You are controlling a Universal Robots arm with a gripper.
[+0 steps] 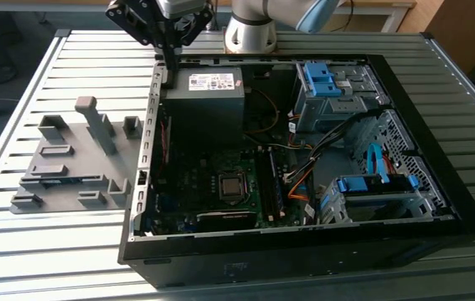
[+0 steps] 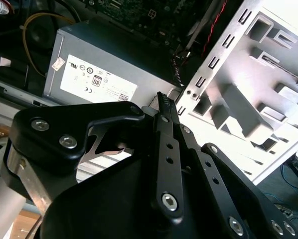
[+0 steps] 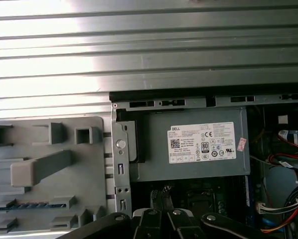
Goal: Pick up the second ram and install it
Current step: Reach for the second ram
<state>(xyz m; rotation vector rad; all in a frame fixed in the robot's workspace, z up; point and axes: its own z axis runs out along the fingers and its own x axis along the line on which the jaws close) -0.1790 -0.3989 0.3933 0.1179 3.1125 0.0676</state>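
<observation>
The black metal pincer is closed and empty, near the grey metal power supply box. The thin dark ram stick lies in the grey plastic holder.

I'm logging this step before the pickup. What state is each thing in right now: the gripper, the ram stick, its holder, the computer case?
gripper: shut, holding nothing, above the case's edge by the power supply.
ram stick: lying in the grey holder, not gripped.
grey holder: flat beside the case.
computer case: on its side, panel off, open upward.
power supply: mounted inside the case.
</observation>
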